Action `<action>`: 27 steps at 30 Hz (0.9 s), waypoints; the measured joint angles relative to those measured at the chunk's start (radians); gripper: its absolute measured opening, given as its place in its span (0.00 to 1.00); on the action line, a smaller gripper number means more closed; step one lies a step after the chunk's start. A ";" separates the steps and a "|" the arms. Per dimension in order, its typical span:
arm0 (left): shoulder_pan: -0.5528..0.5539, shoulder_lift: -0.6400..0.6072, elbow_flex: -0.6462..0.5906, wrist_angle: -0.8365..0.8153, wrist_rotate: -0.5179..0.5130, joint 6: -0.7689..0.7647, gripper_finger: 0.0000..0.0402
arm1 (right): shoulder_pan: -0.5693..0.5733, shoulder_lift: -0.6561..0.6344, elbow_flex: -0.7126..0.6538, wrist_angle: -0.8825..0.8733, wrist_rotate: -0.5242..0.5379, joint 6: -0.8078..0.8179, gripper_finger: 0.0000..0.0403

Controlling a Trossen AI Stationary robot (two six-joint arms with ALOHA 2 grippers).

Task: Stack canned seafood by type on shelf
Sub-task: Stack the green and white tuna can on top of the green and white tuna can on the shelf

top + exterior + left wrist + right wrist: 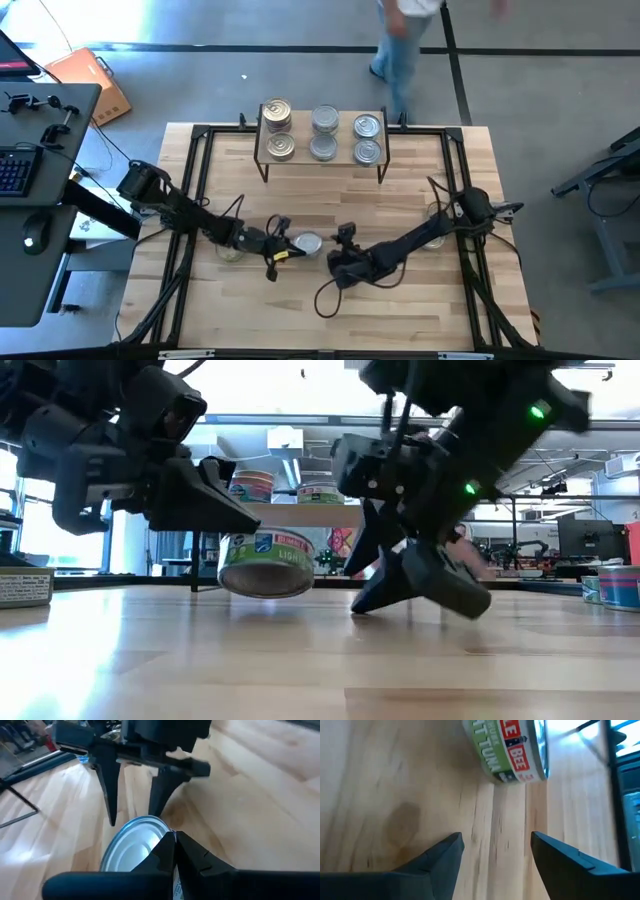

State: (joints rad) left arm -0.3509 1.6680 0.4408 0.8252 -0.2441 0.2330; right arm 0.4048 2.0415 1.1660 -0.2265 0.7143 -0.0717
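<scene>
Dark fingers of the left gripper [175, 837] were pinched together on the silver lid rim of a short round tin with a green label [131, 845], holding it tilted off the table. That tin hung above mid-table, well short of the small light-wood shelf on thin black legs [345, 137]. Facing it, the right gripper [495, 845] stood fairly wide, with the tin just ahead of its fingers rather than between them.

A good next move would likely be to ease the right gripper forward until both fingers flank the tin's wall – squarely, not on the rim – while the left steadies it.

Six tins topped the shelf. Beyond the pale butcher-block tabletop [430, 320], a person [400, 45] crossed a grey floor.
</scene>
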 joint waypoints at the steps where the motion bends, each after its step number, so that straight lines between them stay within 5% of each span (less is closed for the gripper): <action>1: 0.005 0.000 0.000 0.005 0.013 -0.008 0.00 | 0.005 0.000 -0.023 0.057 0.019 -0.009 0.58; 6: 0.024 0.000 0.000 0.012 0.062 -0.050 0.00 | 0.028 -0.002 -0.097 0.310 0.089 -0.082 0.55; 10: 0.025 0.000 0.000 0.020 0.081 -0.057 0.00 | 0.028 -0.002 -0.120 0.427 0.043 -0.172 0.55; 27: 0.023 -0.001 0.000 0.047 0.100 -0.046 0.00 | -0.008 -0.001 -0.083 0.476 -0.016 -0.352 0.55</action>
State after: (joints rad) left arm -0.3280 1.6669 0.4411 0.8722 -0.1442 0.1870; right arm 0.3970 2.0403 1.0826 0.2496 0.6981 -0.4241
